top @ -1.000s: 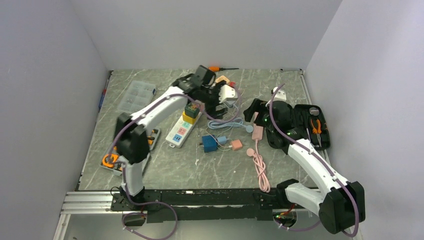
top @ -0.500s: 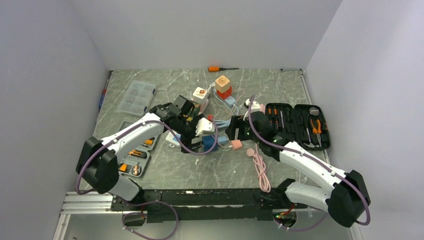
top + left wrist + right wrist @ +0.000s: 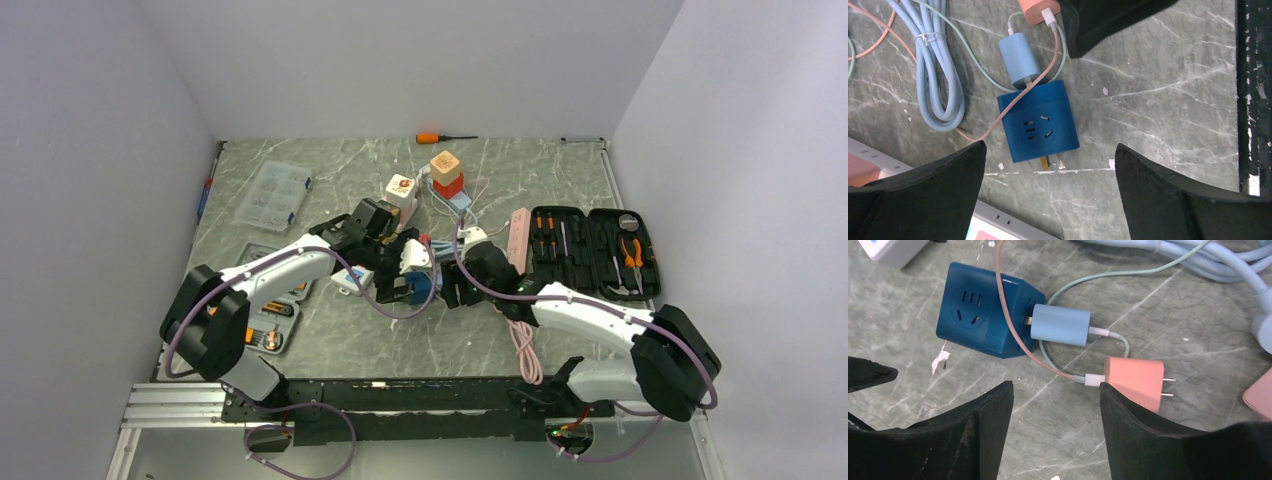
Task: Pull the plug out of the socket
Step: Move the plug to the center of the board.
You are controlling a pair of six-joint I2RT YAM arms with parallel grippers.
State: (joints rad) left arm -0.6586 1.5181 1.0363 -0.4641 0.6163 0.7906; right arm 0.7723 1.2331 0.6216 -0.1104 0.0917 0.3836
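Down at the blue socket cube (image 3: 1038,122) on the table (image 3: 400,345). Parked right above it with the left gripper (image 3: 1048,150), spread wide, gripping nothing. Pale blue plug (image 3: 1019,60) seated in the cube's twelve o'clock face. Right gripper (image 3: 1055,387) parted too, empty, with a pink charger (image 3: 1135,382) just beside at three o'clock.

1. Power strip (image 3: 1013,227): cut off by the bottom edge of the left wrist view; only a white corner and coloured patches show.
2. Light blue plug (image 3: 1060,325): prongs mostly sunk inside the blue socket cube (image 3: 983,310).
3. Blue cable (image 3: 943,75): runs off the top edge.
4. Pink item (image 3: 1259,396): cut by the right edge; kind unclear.
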